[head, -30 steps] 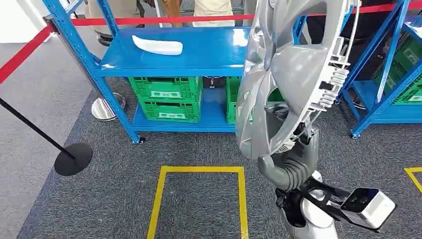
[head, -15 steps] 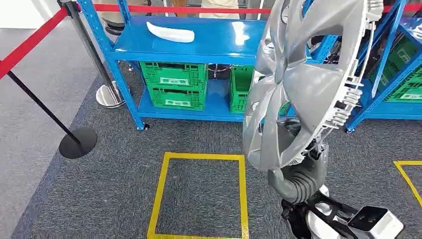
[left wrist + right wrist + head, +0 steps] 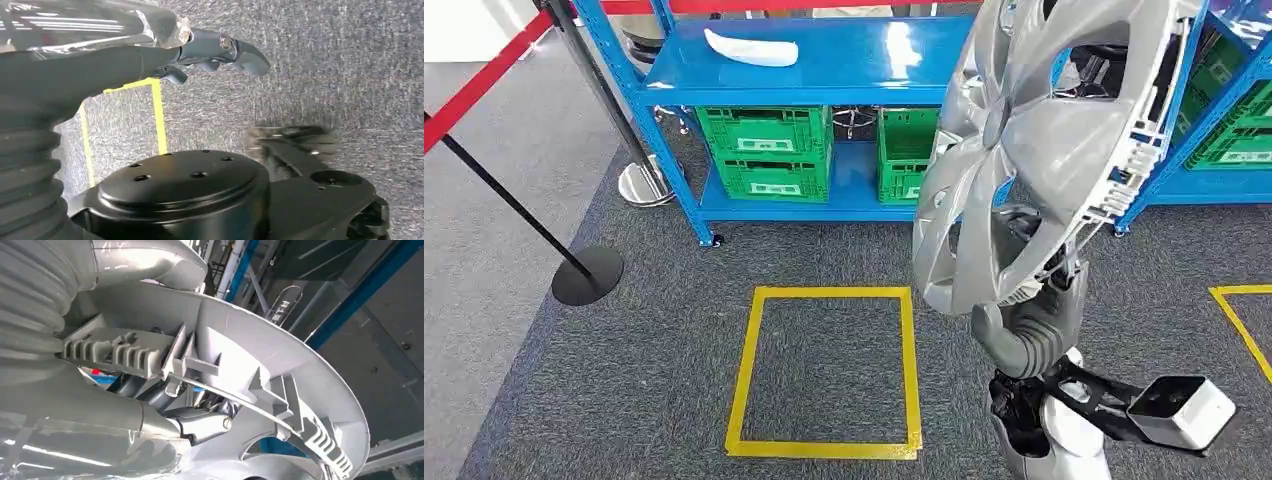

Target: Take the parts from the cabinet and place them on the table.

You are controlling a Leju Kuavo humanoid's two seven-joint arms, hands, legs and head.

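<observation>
A large silver hubcap stands upright in front of me, gripped at its lower rim by my right hand. The right wrist view looks at the hubcap's ribbed back, where the hand clasps the rim with its thumb over the edge. A white curved part lies on the top of the blue shelf rack. My left hand hangs over the grey carpet, fingers stretched out and holding nothing.
Green crates fill the rack's lower shelf, and a second blue rack stands to the right. A black post with a round base and a red rope stand on the left. A yellow taped square marks the carpet.
The whole view has shifted: the rack and post now sit higher and the full yellow square shows, so the camera moved. The hubcap stays in my right hand.
</observation>
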